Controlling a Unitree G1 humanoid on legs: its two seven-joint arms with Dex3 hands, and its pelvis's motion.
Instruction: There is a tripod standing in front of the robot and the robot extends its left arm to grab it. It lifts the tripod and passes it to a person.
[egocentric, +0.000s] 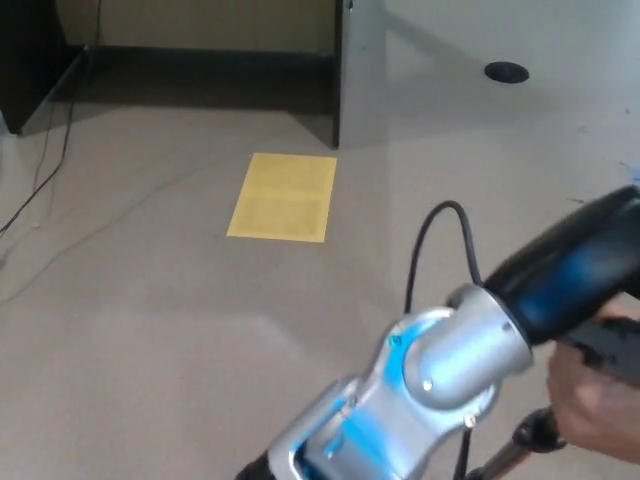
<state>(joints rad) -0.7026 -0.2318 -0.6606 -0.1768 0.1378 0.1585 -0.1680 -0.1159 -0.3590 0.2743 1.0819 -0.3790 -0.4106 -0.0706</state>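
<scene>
The tripod (520, 445) is gripped by a person's hand (590, 400) at near right; left hand's grip can't be told, right hand unseen

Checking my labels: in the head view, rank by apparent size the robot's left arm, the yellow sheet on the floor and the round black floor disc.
1. Left arm, though it is nearest the camera.
2. Yellow sheet.
3. Black disc.

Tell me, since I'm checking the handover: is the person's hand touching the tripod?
Touching. The head view shows the person's hand at the lower right wrapped around the tripod pole just above its knob, no gap between them; the left arm covers everything higher.
</scene>
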